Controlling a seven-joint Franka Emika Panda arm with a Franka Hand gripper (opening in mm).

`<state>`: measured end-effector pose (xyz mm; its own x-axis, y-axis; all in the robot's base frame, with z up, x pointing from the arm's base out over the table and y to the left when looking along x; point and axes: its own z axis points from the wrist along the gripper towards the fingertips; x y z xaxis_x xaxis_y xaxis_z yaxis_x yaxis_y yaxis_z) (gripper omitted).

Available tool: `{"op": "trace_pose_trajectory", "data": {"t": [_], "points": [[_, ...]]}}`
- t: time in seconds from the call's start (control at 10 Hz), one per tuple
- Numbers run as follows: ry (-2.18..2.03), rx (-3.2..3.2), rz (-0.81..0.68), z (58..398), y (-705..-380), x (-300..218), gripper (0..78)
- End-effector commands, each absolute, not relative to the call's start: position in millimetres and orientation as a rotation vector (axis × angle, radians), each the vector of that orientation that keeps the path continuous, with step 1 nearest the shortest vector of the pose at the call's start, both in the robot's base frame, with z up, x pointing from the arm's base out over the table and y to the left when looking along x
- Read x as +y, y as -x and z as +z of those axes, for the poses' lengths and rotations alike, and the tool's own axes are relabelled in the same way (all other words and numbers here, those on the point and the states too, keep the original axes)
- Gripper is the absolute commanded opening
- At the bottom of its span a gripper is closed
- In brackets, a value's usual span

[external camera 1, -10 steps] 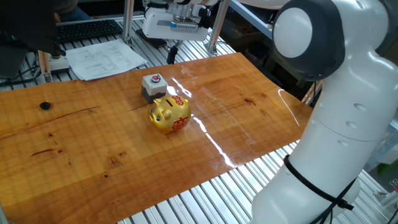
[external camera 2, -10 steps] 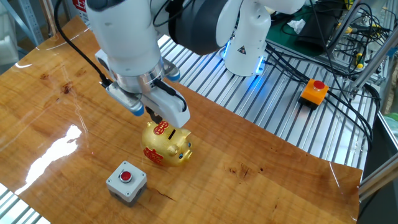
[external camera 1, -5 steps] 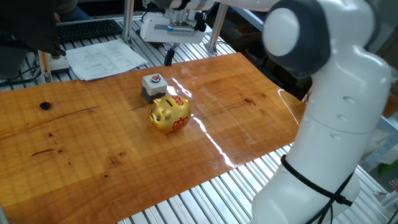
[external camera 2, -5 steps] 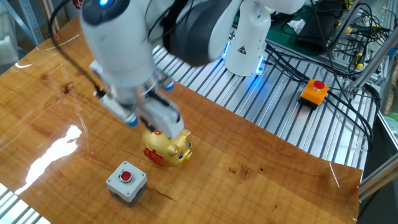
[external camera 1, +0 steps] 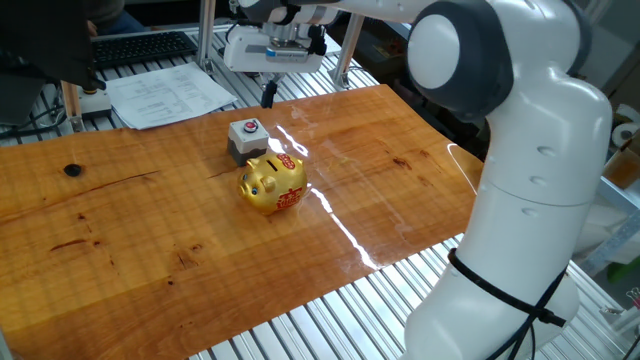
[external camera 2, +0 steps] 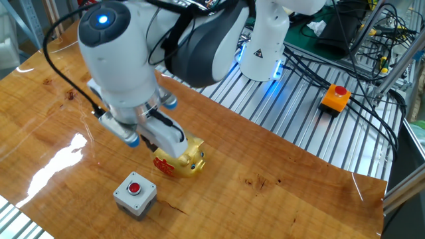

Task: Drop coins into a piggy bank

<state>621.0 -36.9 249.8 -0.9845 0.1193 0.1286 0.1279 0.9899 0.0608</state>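
Observation:
The gold piggy bank [external camera 1: 273,183] with red markings stands near the middle of the wooden table [external camera 1: 120,230]. In the other fixed view the piggy bank [external camera 2: 188,159] is partly covered by the gripper's hand. My gripper [external camera 1: 267,95] hangs high above the table, roughly over the pig and the grey box. Its dark fingers show as one narrow piece, pressed together. No coin shows between them or anywhere else. In the other fixed view my gripper [external camera 2: 153,142] sits just left of the pig's back.
A grey box with a red button [external camera 1: 246,138] stands right behind the pig, and it also shows in the other fixed view [external camera 2: 135,193]. Papers [external camera 1: 170,95] and a keyboard [external camera 1: 140,45] lie beyond the table. A small dark round spot [external camera 1: 71,170] marks the table's left. An orange button box [external camera 2: 335,97] sits among cables.
The gripper has come down a little and shifted slightly sideways. The pig and the box have not moved.

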Motion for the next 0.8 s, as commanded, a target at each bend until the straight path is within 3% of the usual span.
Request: {"op": "trace_pose_trajectory", "data": {"t": [0.1,0.8], "points": [[0.177,-3.031,-0.095,243,-628,-36,0.0],[0.152,-3.07,-0.101,218,-640,-34,0.0]]}}
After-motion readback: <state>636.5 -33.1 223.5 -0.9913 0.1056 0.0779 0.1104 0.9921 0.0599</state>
